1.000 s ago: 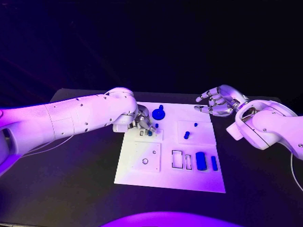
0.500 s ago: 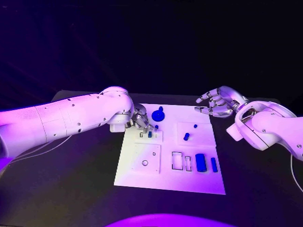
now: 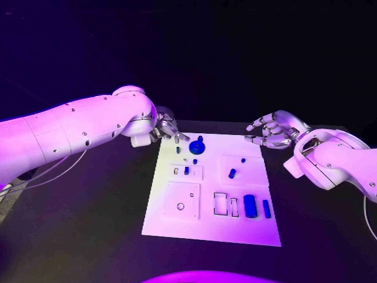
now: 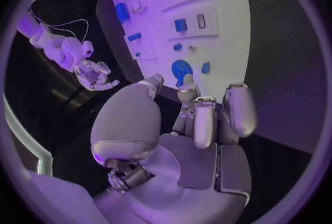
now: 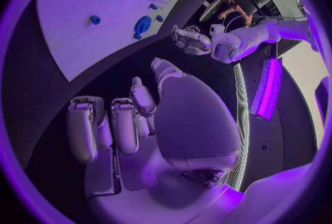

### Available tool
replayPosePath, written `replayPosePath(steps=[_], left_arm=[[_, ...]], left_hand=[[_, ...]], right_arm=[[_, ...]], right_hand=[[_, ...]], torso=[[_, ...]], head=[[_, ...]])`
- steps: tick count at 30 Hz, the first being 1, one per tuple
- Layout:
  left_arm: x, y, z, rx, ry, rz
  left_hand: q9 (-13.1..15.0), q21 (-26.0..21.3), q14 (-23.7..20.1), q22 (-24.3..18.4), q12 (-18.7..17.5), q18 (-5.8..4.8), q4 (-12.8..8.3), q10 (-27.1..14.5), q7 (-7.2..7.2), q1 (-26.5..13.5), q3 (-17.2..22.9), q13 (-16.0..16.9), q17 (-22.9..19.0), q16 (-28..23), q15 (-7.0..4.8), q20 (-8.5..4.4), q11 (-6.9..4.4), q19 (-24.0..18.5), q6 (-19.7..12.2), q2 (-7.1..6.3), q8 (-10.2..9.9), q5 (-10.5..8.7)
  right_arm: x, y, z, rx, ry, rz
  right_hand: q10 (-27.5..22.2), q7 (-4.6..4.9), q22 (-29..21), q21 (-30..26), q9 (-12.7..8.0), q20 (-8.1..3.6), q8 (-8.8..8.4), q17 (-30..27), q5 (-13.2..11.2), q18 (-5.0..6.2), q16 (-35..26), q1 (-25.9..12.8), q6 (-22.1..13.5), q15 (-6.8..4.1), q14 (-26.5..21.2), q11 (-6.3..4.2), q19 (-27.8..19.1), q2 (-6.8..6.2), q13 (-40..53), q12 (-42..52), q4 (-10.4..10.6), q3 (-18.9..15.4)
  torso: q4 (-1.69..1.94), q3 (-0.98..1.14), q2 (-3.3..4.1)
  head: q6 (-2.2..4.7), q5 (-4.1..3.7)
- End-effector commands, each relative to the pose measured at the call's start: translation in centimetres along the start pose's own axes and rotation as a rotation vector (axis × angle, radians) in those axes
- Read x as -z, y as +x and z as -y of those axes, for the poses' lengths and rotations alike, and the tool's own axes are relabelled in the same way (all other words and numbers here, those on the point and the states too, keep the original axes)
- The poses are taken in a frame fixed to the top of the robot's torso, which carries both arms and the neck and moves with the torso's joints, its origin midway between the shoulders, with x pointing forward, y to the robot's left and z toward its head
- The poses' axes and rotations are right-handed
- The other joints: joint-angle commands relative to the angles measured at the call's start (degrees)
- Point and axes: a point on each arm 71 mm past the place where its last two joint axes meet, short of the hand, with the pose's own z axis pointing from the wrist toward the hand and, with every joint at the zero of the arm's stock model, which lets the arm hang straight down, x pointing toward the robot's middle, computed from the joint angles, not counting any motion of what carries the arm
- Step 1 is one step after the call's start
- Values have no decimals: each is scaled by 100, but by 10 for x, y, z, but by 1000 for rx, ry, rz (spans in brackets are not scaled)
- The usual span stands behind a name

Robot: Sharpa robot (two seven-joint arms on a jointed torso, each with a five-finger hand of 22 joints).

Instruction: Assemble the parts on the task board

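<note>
The white task board (image 3: 184, 224) lies in the middle of the black table. At its far end sits a round blue part (image 3: 197, 144), also in the left wrist view (image 4: 181, 69). Small blue parts (image 3: 186, 170) (image 3: 232, 173) stand further in, and a big blue cylinder (image 3: 250, 205) lies near the right side. My left hand (image 3: 165, 128) (image 4: 187, 119) hovers at the board's far-left corner, fingers loosely apart, holding nothing. My right hand (image 3: 273, 131) (image 5: 138, 119) hangs off the far-right corner, fingers half curled and apart, empty.
Black table (image 3: 95, 224) surrounds the board on both sides. Two white rectangular frames (image 3: 221, 201) lie beside the cylinder, with a thin blue bar (image 3: 267, 207) on its right. The board's near-left square plate (image 3: 182, 197) has a small round hole.
My left hand has lifted off the small slotted plate on the board's left and drawn back to the far-left corner; a small blue part stays there. The right hand has hardly moved.
</note>
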Motion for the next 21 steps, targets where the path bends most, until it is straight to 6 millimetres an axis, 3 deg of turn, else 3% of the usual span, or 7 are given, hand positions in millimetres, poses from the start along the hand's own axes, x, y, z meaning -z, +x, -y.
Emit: replayPosePath(steps=[1,8,21], left_arm=[[-2,-8,0,-12,3,31],[-11,-14,0,-45,-26,33],[-36,-4,-6,-72,-101,-25]], left_hand=[[-14,-11,462,0,-22,15,3,5,18,62,-32,-2,1071,-14,44,48,41,2,-24,-11,-22,20],[-29,-16,462,-8,-32,18,3,-5,22,93,-29,-23,1071,-14,48,54,46,-2,-19,-1,-37,20],[-51,-20,461,-14,-49,20,29,-28,18,101,-32,-58,1070,-15,54,61,47,-5,39,45,-38,15]], right_arm=[[0,0,-1,10,-15,-1],[0,1,-2,9,-18,0],[0,4,-6,9,-32,-4]], right_hand=[[-13,-11,1221,-31,-9,-1,34,869,23,51,-38,-41,40,-4,453,-16,353,-30,-6,-30,-8,36],[-13,-11,1221,-31,-9,-1,34,869,23,51,-38,-41,40,-4,453,-16,353,-30,-6,-30,-8,36],[-13,-12,1218,-39,-14,-3,41,862,23,53,-45,-55,40,-5,451,-17,351,-51,-15,-32,-7,75]], torso=[[-4,-6,14],[-12,-10,27],[-11,-5,22]], head=[[21,-15],[23,-20],[-19,9]])
